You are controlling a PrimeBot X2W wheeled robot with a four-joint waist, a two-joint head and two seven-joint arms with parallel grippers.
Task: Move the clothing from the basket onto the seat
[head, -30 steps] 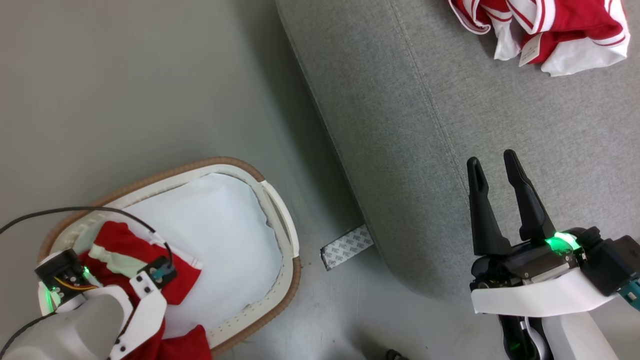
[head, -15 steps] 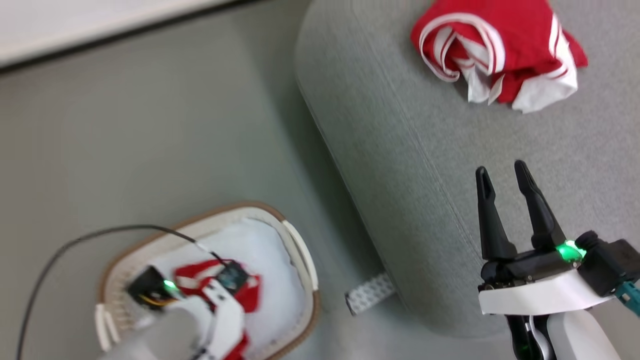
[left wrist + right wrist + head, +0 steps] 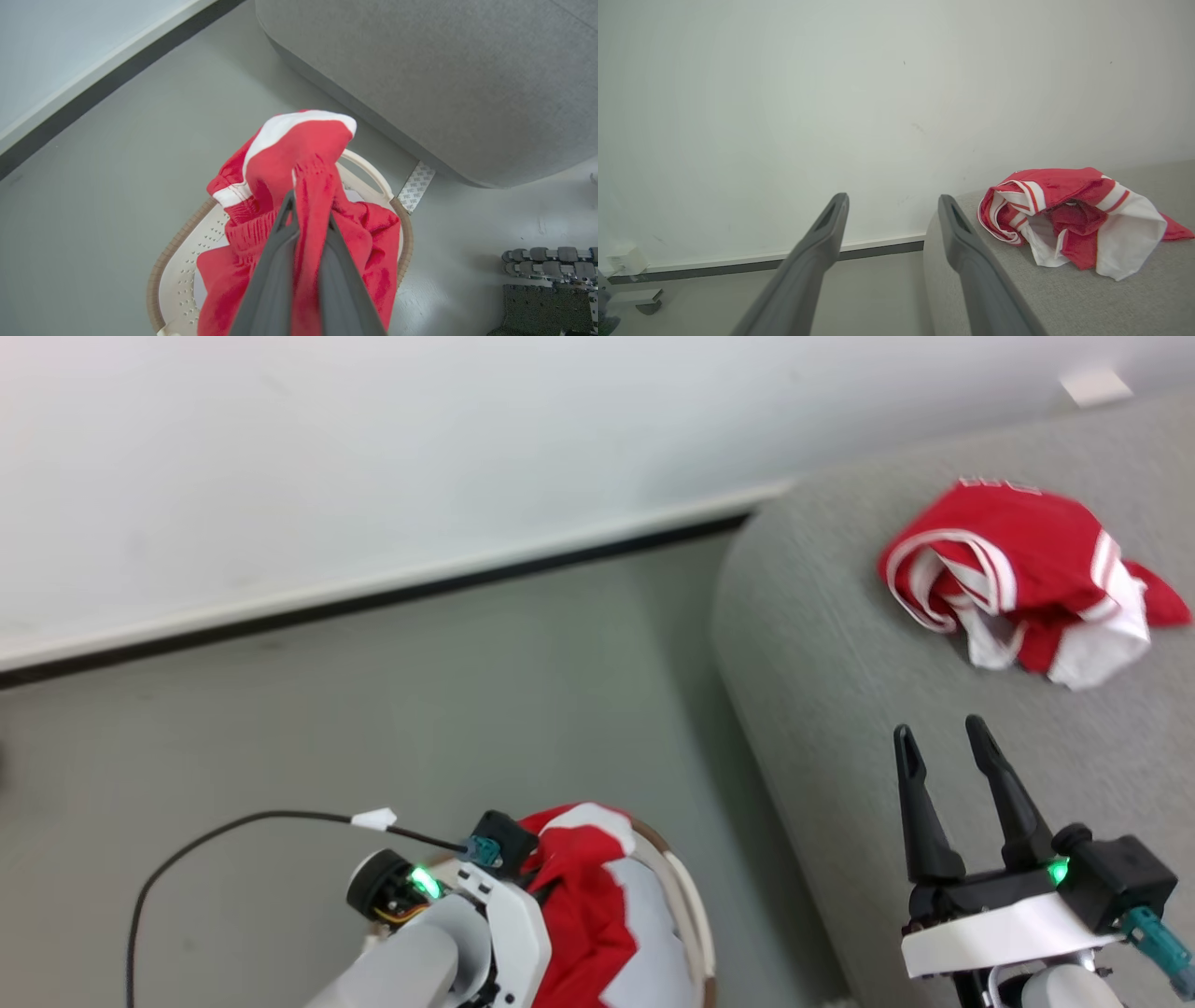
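Note:
My left gripper (image 3: 306, 212) is shut on a bright red garment with white trim (image 3: 292, 154), which hangs bunched from its fingers above the cream basket (image 3: 180, 261). In the head view the same red clothing (image 3: 579, 896) drapes beside my left wrist, over the basket (image 3: 695, 919). A second red and white jersey (image 3: 1018, 583) lies crumpled on the grey seat (image 3: 840, 709), also seen in the right wrist view as the jersey (image 3: 1069, 214) on the seat (image 3: 1064, 303). My right gripper (image 3: 943, 747) hovers over the seat's near edge, open and with nothing in it (image 3: 892, 203).
A white wall with a dark baseboard (image 3: 373, 597) runs behind the grey floor. A black cable (image 3: 215, 835) loops from my left wrist. Pale white cloth (image 3: 653, 933) lines the basket. A printed tape strip (image 3: 416, 186) sticks out under the seat's base.
The head camera has tilted up, bringing the wall into view. My left gripper has risen from the basket with the red garment. The right gripper stays open.

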